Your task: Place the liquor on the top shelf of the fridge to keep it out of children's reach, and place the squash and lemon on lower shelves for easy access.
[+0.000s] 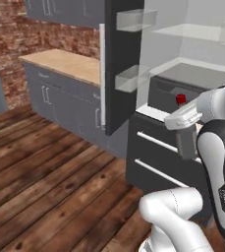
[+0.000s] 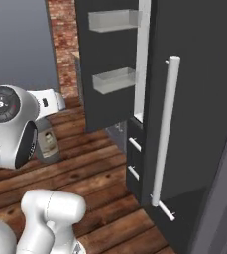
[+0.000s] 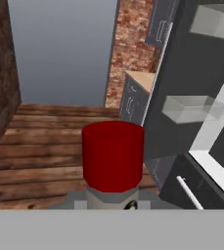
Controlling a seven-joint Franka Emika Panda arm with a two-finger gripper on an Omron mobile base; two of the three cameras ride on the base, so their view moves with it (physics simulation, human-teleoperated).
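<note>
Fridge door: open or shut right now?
Open. The fridge door is swung out toward the room, its clear door bins facing the pale interior and glass shelves.

1. The arm (image 1: 217, 162) rises from the base, bends at a dark elbow, and extends its white wrist forward at mid height.
2. The gripper (image 1: 187, 147) points forward from the wrist.
3. Its jaws are clamped on the liquor (image 3: 112, 163), whose red cap stands upright in the hand view.
</note>
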